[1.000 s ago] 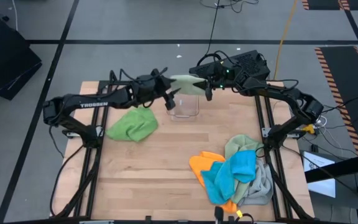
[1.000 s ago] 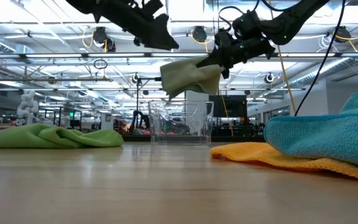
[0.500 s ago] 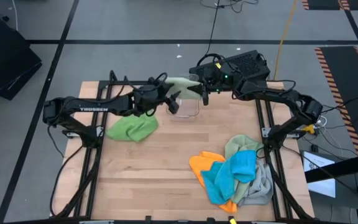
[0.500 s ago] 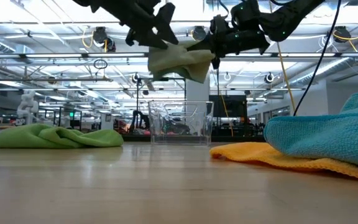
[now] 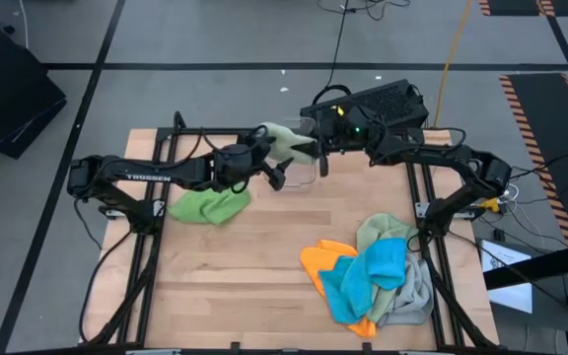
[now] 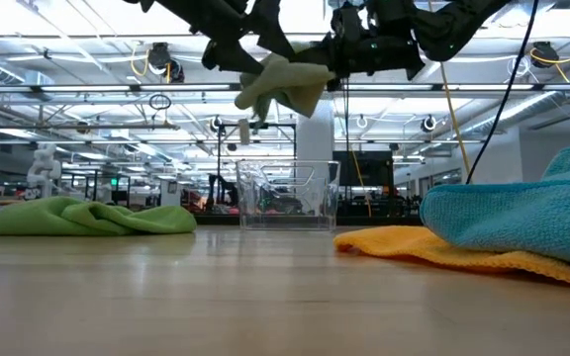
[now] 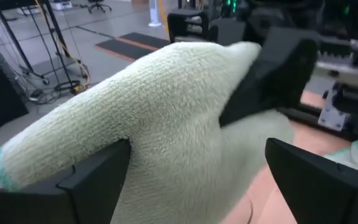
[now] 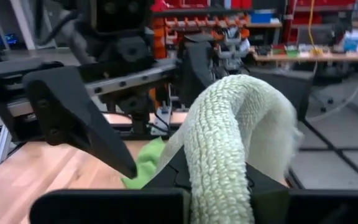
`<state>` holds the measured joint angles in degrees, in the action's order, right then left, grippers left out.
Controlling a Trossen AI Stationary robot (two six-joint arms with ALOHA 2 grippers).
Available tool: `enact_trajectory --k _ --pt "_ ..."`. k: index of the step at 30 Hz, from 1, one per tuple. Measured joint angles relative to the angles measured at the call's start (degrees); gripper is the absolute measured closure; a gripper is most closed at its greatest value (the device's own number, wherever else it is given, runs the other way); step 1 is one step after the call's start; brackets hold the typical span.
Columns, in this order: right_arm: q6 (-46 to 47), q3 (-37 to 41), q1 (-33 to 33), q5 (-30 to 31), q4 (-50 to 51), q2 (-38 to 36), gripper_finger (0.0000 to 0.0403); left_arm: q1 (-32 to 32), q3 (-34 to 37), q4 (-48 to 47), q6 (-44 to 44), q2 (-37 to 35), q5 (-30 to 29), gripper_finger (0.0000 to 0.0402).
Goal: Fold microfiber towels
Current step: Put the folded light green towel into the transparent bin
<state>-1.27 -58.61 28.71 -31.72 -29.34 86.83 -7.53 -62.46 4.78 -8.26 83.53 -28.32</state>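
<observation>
A sage green towel [image 5: 282, 138] hangs bunched in the air above the clear plastic bin [image 5: 302, 170] at the table's far middle. My right gripper [image 5: 316, 150] is shut on it, coming from the right. My left gripper [image 5: 272, 158] is open, and its two fingers stand on either side of the towel's free end [image 7: 166, 124]. A bright green towel [image 5: 210, 205] lies crumpled on the table at the left. Orange [image 5: 319, 261], blue [image 5: 373, 271] and light grey [image 5: 412, 296] towels lie heaped at the near right. My left gripper has the towel between its spread fingers [image 7: 101, 171]; I cannot tell whether they touch it. My right gripper holds a bunched part of the sage towel [image 8: 229, 137], coming about level from the table's right. The cloth drapes over the fingers and hides the place of contact. The towel is lifted clear and hangs slack above the bin [image 6: 285, 196].
The bin stands right below both grippers. The heap of towels fills the near right corner. Bare wood lies in the middle and near left of the table [image 5: 235, 286].
My right gripper has risen and gone a little toward the table's left with the sage towel, which now hangs higher above the bin. My left gripper has closed in on the towel from the left, its open fingers now around the towel's free end.
</observation>
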Motion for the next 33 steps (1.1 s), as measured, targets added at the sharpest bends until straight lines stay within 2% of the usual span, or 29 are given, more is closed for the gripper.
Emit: enact_trajectory --k 4,12,20,23,27,33 --pt "-1.43 0.0 -0.98 0.12 -1.75 0.0 0.0389 -0.04 0.0 1.41 0.4 0.0 -1.91 0.0021" --pt "-1.59 0.0 -0.15 0.1 -3.8 0.0 0.0389 -0.18 0.0 1.29 0.46 0.02 -1.35 0.0021" --pt "-7.19 0.02 -2.97 -0.1 -6.33 -0.03 0.0389 -0.7 0.02 4.86 0.77 0.02 7.58 0.0021" --pt "-8.98 0.02 -3.97 -0.09 -6.9 -0.09 0.0389 -0.69 0.02 5.98 1.11 0.02 9.2 0.0025" --pt "-9.4 0.04 -4.52 -0.11 -7.65 -0.09 0.0389 -0.7 0.02 5.94 2.73 0.02 11.0 0.0073" --pt "-7.71 0.04 -4.41 -4.14 -7.91 -0.09 0.0375 -0.7 0.04 5.72 5.23 0.02 15.27 0.0196"
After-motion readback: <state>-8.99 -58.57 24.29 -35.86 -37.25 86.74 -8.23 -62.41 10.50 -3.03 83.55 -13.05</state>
